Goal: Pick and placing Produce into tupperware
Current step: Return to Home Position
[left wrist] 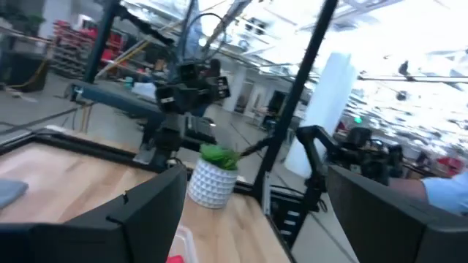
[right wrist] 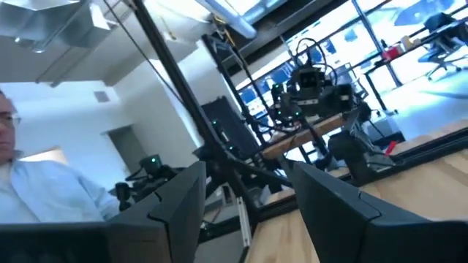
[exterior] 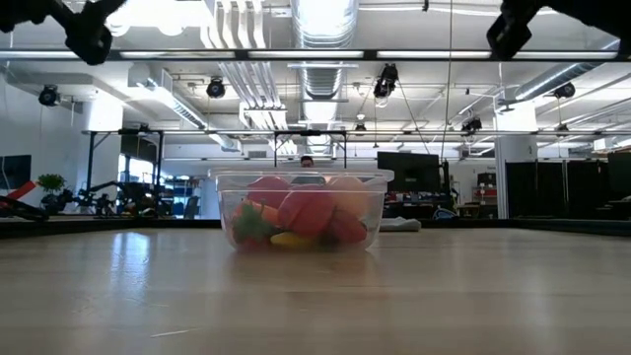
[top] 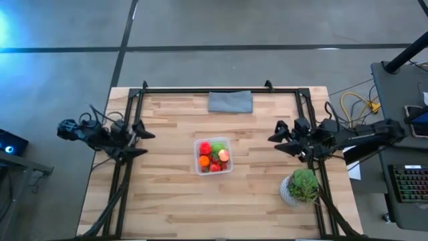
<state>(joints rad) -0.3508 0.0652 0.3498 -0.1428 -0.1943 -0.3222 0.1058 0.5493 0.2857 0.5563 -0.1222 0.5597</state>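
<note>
The tupperware point(top: 195, 154) sits near the middle of the bench point(top: 167, 201), about midway between its left and right edges. The produce point(top: 212, 155) is heaped inside it: red, green, orange and peach pieces packed against the clear walls, and no loose piece shows on the wood. The left gripper point(top: 150, 143) hangs above the bench's left edge with its fingers spread and nothing between them. The right gripper point(top: 275, 143) hangs nearer the right edge, likewise parted and empty. Both are well apart from the box, which looks like arms parked with the loading done. A folded grey cloth point(top: 231, 102) lies at the middle of the edge farthest from the low camera. A potted plant point(top: 301, 186) stands towards the right corner on the opposite side. Judged by its look, the box is thin, light plastic with smooth, slightly yielding walls. It would likely skate on the bare wood under a sideways nudge, and a hard squeeze could bow it. If it had to be moved, a gentle pinch over one wall at the rim, near a rounded corner where it is stiffer, seems safest. The toy pieces appear light and round, apt to roll or squirt from the pads. The small red ones want a centred grip across their widest part.
</note>
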